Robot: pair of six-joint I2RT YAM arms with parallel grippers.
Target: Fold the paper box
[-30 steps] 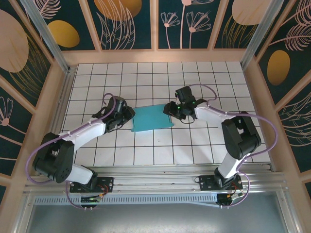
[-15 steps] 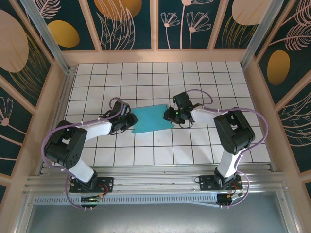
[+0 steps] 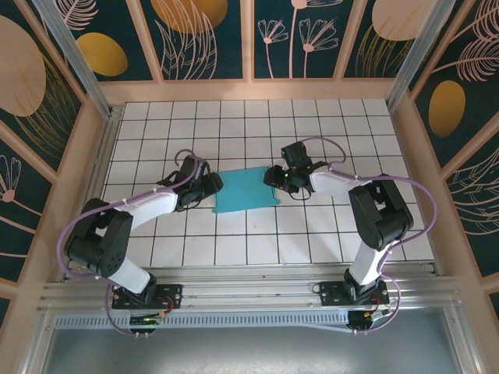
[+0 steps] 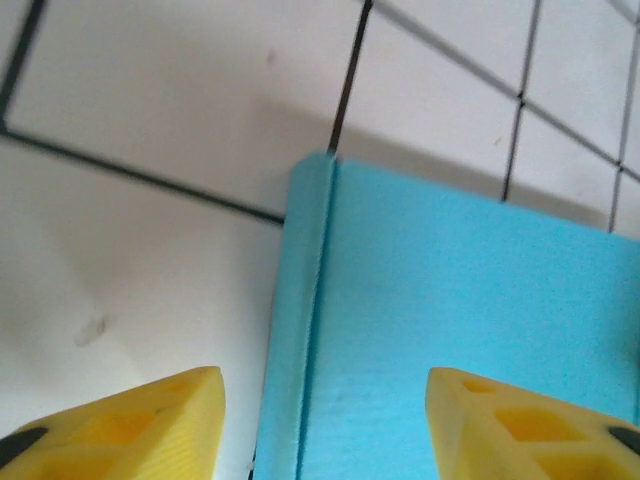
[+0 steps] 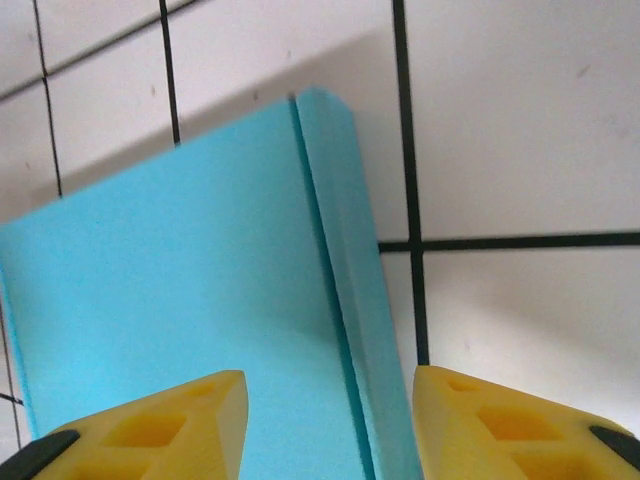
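The paper box (image 3: pixel 245 189) lies flat on the white tiled floor as a teal rectangle about two tiles wide. At its left end my left gripper (image 3: pixel 209 187) is open. In the left wrist view the yellow fingertips (image 4: pixel 130 425) straddle the box's (image 4: pixel 460 320) left edge and its narrow folded strip, just above it. My right gripper (image 3: pixel 274 178) stands open at the right end. There its fingertips (image 5: pixel 520 425) straddle the box's (image 5: pixel 170 270) right edge and fold strip. Neither gripper holds anything.
Wooden-framed walls (image 3: pixel 101 117) with dark patterned panels enclose the tiled floor (image 3: pixel 249 125) on three sides. An aluminium rail (image 3: pixel 249 292) with both arm bases runs along the near edge. Open tiles lie behind and in front of the box.
Both grippers stayed at the box's two ends, shifting only slightly; the left arm's elbow swung. The box lies flat in the same place.
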